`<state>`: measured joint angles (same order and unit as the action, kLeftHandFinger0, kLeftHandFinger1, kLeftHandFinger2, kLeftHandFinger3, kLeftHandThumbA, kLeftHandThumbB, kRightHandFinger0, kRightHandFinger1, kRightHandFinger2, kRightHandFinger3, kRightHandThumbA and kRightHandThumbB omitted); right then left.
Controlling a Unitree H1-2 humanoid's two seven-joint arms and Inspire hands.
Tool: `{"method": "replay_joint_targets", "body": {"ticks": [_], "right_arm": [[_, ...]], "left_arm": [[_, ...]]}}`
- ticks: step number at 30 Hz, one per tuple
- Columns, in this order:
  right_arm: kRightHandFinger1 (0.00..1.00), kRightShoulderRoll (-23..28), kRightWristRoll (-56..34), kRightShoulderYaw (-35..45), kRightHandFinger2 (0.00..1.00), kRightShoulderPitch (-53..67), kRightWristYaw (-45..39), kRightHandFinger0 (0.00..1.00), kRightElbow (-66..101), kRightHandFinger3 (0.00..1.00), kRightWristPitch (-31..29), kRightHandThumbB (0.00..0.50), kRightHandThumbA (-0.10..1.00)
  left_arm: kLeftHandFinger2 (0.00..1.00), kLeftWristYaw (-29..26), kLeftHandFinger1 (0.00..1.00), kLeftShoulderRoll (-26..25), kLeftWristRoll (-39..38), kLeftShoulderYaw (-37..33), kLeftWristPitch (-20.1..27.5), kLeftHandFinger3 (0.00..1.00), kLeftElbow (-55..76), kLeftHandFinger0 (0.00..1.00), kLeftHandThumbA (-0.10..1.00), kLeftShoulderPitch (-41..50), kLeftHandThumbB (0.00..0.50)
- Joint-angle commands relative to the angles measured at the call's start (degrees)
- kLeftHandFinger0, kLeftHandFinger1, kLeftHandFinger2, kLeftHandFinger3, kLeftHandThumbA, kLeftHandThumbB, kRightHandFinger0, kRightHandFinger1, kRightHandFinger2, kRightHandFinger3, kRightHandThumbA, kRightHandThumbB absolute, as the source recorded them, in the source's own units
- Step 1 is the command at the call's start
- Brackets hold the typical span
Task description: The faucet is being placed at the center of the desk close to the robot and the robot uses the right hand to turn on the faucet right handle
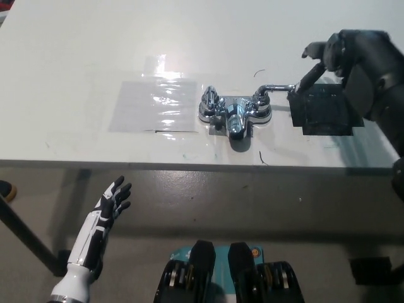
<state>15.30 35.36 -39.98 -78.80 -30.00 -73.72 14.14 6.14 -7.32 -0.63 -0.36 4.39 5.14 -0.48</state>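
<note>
A chrome faucet stands on the white desk near its front edge, spout toward me. Its right handle points out to the right as a thin lever. My black right hand has its thumb at the lever's tip, with fingers apart and nothing held. The faucet's left handle stands alone. My white left hand rests open below the desk edge at the lower left.
A shiny taped sheet lies flat on the desk left of the faucet. A dark square patch sits on the desk right of the faucet, under my right arm. The floor shows below the desk edge.
</note>
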Motion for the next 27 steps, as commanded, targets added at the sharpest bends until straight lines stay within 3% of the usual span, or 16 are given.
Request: {"method": "replay_joint_targets", "body": {"ticks": [1,4,6,10,11,12,14,15,16,17,19,20,22,23,26,27], "right_arm": [[1.0,5.55,-0.07,-0.02,1.0,-5.37,-12.08,1.0,6.25,1.0,-2.69,0.492,0.8],[1.0,10.61,-3.55,2.49,1.0,-4.71,-19.46,1.0,12.5,1.0,-3.43,0.492,0.75],[1.0,16.3,-11.2,8.03,1.0,-3.91,-28.91,1.0,20.64,1.0,0.1,0.496,0.68],[1.0,22.09,-15.78,11.39,1.0,-3.42,-35.4,1.0,30.9,1.0,0.82,0.5,0.71],[1.0,24.64,-18.37,13.56,1.0,-3.2,-37.15,1.0,35.88,1.0,2.24,0.481,0.7],[1.0,25.61,-19.01,14.74,1.0,-2.84,-36.98,1.0,38.61,1.0,3.7,0.496,0.69],[1.0,29.23,-26.82,24.14,1.0,0.35,-34.67,1.0,49.95,1.0,9.12,0.351,0.72],[1.0,30.15,-31.67,29.95,1.0,2.47,-32.96,1.0,53.97,1.0,9.86,0.314,0.91],[1.0,30.66,-34.28,33.97,1.0,4.34,-30.85,1.0,57.01,1.0,9.22,0.302,1.0],[1.0,30.65,-35.39,37.23,1.0,5.59,-29.2,1.0,60.09,1.0,11.74,0.361,1.0],[1.0,30.89,-36.8,42.5,1.0,8.6,-25.34,1.0,67.07,1.0,12.78,0.415,1.0],[1.0,30.99,-35.9,49.47,1.0,14.77,-19.48,1.0,81.16,1.0,12.78,0.396,1.0],[1.0,29.9,-37.16,56.4,1.0,20.8,-15.42,1.0,94.95,1.0,12.78,0.306,1.0],[1.0,28.73,-38.55,59.56,1.0,23.51,-12.49,1.0,100.94,1.0,12.78,0.329,1.0],[1.0,27.53,-44.39,63.41,1.0,29.64,-5.48,1.0,112.03,1.0,12.78,0.304,1.0],[1.0,24.45,-46.3,64.75,1.0,33.79,-1.14,1.0,117.96,1.0,12.78,0.318,1.0]], "left_arm": [[1.0,0.41,1.0,-0.91,0.49,-0.11,0.07,1.0,1.33,1.0,1.0,-1.02,0.118],[1.0,0.48,1.0,-0.84,0.5,-0.22,-0.1,1.0,1.29,1.0,1.0,-1.0,0.116],[1.0,0.64,1.0,-0.92,0.09,-0.1,0.02,1.0,1.03,1.0,1.0,-1.23,0.108],[1.0,0.65,1.0,-1.06,-0.19,0.16,0.69,1.0,0.41,1.0,1.0,-1.35,0.082],[1.0,0.59,1.0,-1.13,-0.04,0.2,0.76,1.0,0.29,1.0,1.0,-1.43,0.08],[1.0,0.52,1.0,-1.09,-0.01,0.23,0.75,1.0,0.22,1.0,1.0,-1.53,0.08],[1.0,0.52,1.0,-1.06,-0.21,0.32,0.66,1.0,0.22,1.0,1.0,-1.55,0.078],[1.0,0.52,1.0,-1.0,-0.3,0.35,0.66,1.0,0.14,1.0,1.0,-1.56,0.075],[1.0,0.57,1.0,-1.19,-0.35,0.47,0.61,1.0,0.11,1.0,1.0,-1.69,0.074],[1.0,0.83,1.0,-1.28,-0.58,0.41,0.6,1.0,0.07,1.0,1.0,-1.77,0.066],[1.0,0.84,1.0,-1.21,-0.58,0.35,0.56,1.0,-0.11,1.0,1.0,-2.09,0.073],[1.0,0.93,1.0,-1.21,-0.49,0.23,0.51,1.0,-0.15,1.0,1.0,-2.34,0.068],[1.0,1.03,1.0,-1.27,-0.53,0.22,0.73,1.0,-0.64,1.0,1.0,-3.15,0.075],[1.0,1.05,1.0,-1.2,-0.67,0.26,0.69,1.0,-0.97,1.0,1.0,-3.9,0.075],[1.0,0.99,1.0,-1.26,-0.85,0.47,0.71,1.0,-1.21,1.0,1.0,-4.85,0.082],[1.0,0.9,1.0,-1.3,-0.75,0.54,0.52,1.0,-1.08,1.0,1.0,-5.01,0.085]]}}
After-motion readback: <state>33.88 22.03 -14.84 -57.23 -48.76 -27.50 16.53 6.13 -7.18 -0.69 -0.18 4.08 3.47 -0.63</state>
